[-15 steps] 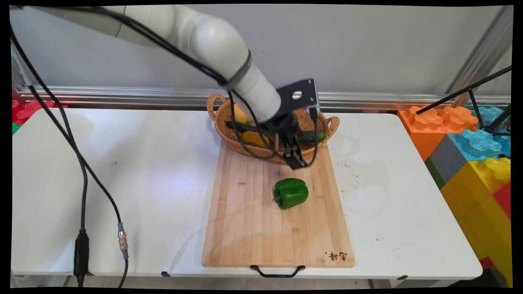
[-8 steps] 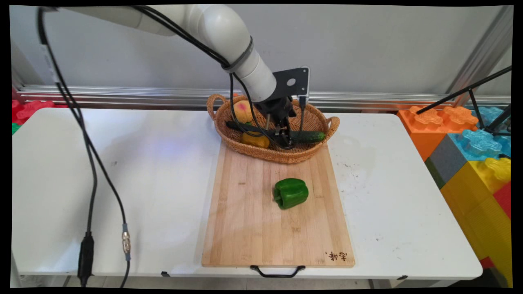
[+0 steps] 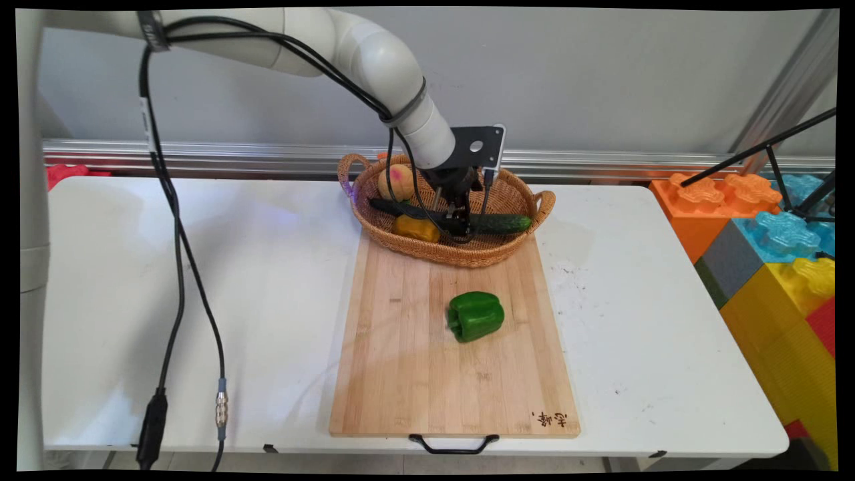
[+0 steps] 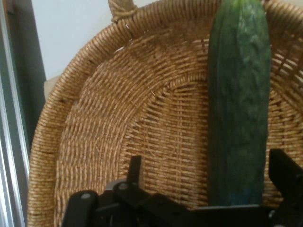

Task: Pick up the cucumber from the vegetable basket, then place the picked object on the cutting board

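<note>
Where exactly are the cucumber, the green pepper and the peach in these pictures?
cucumber (image 4: 239, 109): hand view, middle of its dark green body, lying in the basket.
green pepper (image 3: 475, 316): main view, centre of its glossy top, on the wooden board.
peach (image 3: 395, 183): main view, its pink-blushed face, at the basket's back left.

Cucumber (image 3: 497, 223) (image 4: 239, 109): long, dark green, bumpy skin; lies flat across the floor of the basket (image 3: 497, 254) (image 4: 109, 142), one end near the right-hand rim in the main view. Basket: oval, woven tan wicker, loop handle at each end; stands on the table at the far end of the cutting board. Gripper (image 3: 459, 224) (image 4: 208, 184): black, two-fingered; lowered into the basket, fingers spread to either side of the cucumber.
</note>
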### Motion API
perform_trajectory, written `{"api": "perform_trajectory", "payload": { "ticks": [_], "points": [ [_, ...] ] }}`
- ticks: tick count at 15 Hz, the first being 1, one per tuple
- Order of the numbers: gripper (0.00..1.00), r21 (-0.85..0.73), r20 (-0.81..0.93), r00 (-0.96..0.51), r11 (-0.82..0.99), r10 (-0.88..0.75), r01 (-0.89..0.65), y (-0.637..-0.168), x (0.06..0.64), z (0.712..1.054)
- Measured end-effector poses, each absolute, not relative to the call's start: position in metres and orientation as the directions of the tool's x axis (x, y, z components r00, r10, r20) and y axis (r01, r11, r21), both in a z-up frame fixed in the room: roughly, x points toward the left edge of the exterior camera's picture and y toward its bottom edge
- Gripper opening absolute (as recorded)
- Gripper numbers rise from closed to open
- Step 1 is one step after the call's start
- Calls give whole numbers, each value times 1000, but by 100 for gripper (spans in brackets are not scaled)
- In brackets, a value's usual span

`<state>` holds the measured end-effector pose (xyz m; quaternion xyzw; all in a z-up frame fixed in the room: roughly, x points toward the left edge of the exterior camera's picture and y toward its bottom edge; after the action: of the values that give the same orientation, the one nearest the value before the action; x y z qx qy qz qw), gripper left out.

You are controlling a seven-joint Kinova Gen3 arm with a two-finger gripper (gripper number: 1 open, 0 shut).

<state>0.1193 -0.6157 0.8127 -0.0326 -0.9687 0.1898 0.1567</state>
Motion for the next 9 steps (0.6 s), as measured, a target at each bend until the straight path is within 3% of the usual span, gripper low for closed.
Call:
{"api": "perform_trajectory", "payload": {
  "ticks": [3, 4, 9],
  "points": [
    [100, -367, 283, -950, 930, 131, 19, -621, 121, 804],
    [0, -360, 281, -950, 933, 134, 25, -621, 121, 801],
    [0, -346, 285, -949, 938, 137, 31, -619, 122, 798]
  ]
}}
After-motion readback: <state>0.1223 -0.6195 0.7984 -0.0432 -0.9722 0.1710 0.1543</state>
